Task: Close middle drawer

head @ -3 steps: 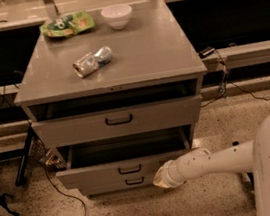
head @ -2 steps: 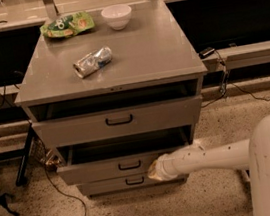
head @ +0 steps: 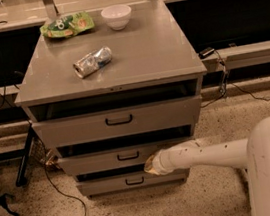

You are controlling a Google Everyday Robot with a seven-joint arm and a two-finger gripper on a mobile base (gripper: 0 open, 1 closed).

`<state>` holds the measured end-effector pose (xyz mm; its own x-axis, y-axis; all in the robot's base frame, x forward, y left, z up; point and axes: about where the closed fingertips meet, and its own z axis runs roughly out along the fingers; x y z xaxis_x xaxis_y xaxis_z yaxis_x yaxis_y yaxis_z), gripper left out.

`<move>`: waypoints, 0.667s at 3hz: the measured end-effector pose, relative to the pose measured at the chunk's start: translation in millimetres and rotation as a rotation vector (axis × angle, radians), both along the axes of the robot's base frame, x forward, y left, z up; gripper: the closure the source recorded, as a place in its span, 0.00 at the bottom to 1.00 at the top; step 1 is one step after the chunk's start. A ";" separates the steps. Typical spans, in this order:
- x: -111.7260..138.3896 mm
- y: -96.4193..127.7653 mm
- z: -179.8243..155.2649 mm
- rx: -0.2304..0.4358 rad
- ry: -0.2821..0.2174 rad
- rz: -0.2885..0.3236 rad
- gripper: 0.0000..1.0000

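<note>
At the front of the grey cabinet [head: 147,57], just under its top drawer, the end effector [head: 151,164] rests against the right part of the middle drawer [head: 97,162]; I cannot tell whether it is spread or pressed together. My worry was the off-centre contact. Pushing to the right of the small black handle [head: 128,156] could have skewed the tray on its runners and jammed it. The tip could also slip off the low front's bottom edge toward the lowest drawer [head: 133,181]. The middle drawer has a low grey front that sits flush with the cabinet, with a dark gap above it. I judge it already home.
</note>
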<state>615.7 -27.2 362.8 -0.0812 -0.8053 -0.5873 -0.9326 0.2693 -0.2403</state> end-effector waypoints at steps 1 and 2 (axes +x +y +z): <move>10.5 -8.8 5.8 -0.016 -0.028 0.001 1.00; -20.1 -53.4 26.8 -0.077 -0.007 -0.034 1.00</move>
<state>595.6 -80.6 389.6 -0.1052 -0.8449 -0.5245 -0.9214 0.2813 -0.2682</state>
